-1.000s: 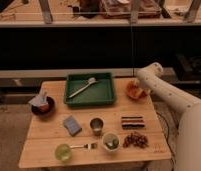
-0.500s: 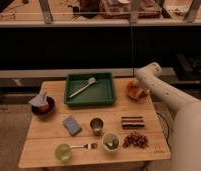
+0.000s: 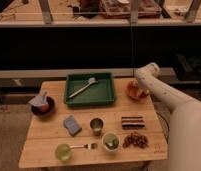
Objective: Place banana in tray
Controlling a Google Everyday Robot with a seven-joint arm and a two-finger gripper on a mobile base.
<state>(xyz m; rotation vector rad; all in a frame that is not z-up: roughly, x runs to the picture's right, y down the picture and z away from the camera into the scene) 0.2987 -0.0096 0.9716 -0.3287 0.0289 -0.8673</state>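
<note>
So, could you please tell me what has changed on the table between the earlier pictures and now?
Little has visibly changed. The gripper is down at the orange bowl, right of the tray, as before, but the arm has shifted slightly to the left. The tray, with a pale utensil lying in it, and the other items on the table sit where they were.

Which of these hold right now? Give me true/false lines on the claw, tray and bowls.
1. The claw is at the orange bowl, near the table's right edge. True.
2. The green tray is empty. False: a pale utensil lies in it.
3. The dark bowl sits on the left side of the table. True.
4. The metal cup stands inside the tray. False: it stands on the table, in front of the tray.
</note>
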